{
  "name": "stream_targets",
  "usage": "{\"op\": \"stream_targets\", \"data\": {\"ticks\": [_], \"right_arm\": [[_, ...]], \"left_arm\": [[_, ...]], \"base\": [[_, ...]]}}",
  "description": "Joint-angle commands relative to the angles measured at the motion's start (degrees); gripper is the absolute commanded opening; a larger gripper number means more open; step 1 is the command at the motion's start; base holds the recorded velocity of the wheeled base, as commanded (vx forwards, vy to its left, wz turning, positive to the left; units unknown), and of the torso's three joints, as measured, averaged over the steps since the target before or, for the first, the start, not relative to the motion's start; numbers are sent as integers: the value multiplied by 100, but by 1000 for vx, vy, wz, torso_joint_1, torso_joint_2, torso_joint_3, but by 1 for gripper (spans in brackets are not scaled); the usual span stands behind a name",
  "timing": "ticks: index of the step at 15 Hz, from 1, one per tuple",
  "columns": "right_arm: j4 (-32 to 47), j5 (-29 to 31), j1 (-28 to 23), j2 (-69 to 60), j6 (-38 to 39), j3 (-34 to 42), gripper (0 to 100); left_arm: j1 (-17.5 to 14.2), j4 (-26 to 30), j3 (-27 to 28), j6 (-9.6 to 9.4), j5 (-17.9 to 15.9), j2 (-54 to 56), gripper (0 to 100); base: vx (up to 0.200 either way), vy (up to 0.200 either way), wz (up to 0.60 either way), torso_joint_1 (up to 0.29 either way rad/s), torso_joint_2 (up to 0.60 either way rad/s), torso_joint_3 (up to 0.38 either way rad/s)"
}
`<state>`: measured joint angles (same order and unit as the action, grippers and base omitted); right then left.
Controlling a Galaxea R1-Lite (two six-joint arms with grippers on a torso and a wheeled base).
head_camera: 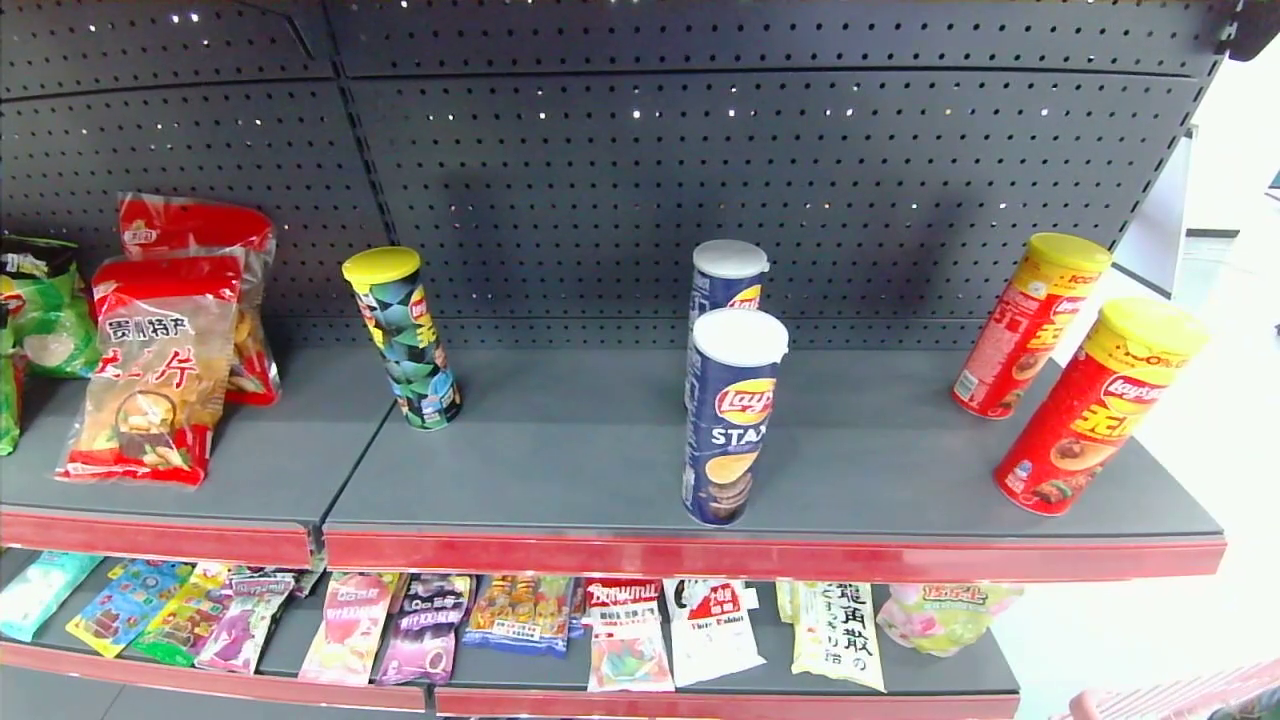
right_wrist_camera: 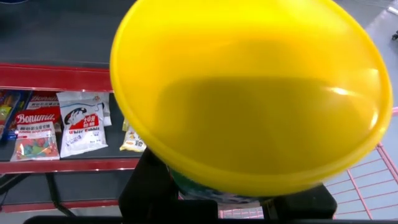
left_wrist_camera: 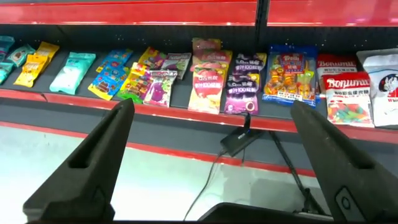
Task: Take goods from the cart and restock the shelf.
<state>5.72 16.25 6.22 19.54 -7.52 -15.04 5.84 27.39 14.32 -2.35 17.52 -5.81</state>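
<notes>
A chip can with a yellow lid [right_wrist_camera: 249, 87] sits close under the right wrist camera, and my right gripper [right_wrist_camera: 224, 202] is shut on its body below the lid. My left gripper [left_wrist_camera: 211, 106] hangs open and holds nothing, facing the lower shelf of snack bags [left_wrist_camera: 208, 81]. On the grey upper shelf [head_camera: 600, 450] in the head view stand a green-black can with a yellow lid [head_camera: 405, 340], two blue cans [head_camera: 730, 415] one behind the other, and two red cans [head_camera: 1095, 410] at the right end.
Red snack bags [head_camera: 160, 370] and green bags [head_camera: 40, 310] fill the upper shelf's left end. There is bare shelf between the cans. A black box with a cable [left_wrist_camera: 239, 140] lies on the grey board under the lower shelf. The pink wire cart [right_wrist_camera: 367, 186] stands at the right.
</notes>
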Motion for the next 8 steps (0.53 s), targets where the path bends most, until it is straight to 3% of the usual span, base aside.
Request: {"op": "stream_targets", "data": {"ticks": [1, 8], "right_arm": [[0, 1, 2, 15, -4, 72, 0], [0, -25, 2, -12, 5, 151, 0]], "left_arm": [[5, 3, 0, -2, -3, 1, 100], [-4, -6, 0, -37, -29, 1, 100]], "base": [[0, 200, 0, -2, 7, -2], [0, 200, 0, 2, 2, 2]]}}
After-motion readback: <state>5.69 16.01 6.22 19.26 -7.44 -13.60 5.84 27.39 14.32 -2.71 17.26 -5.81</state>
